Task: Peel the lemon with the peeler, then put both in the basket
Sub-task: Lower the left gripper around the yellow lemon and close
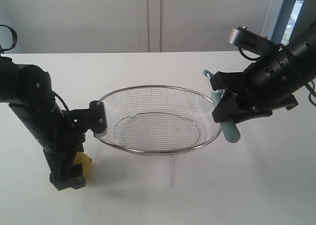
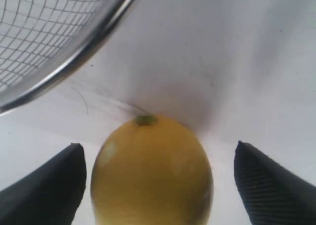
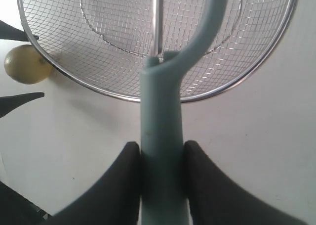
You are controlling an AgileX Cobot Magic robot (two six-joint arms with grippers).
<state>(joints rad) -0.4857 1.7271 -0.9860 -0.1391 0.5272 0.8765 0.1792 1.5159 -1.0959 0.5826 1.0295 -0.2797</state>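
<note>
The yellow lemon lies on the white table just outside the near left rim of the wire mesh basket. My left gripper is open and straddles the lemon, with a gap showing on each side between fingers and skin. My right gripper is shut on the pale teal handle of the peeler, held above the table at the basket's right rim. In the right wrist view the peeler runs out from the gripper over the basket, its head cut off by the frame edge.
The basket's thick rim passes close beyond the lemon. The lemon and the left fingertips also show in the right wrist view. Bare white table stretches in front of the basket; a wall stands behind.
</note>
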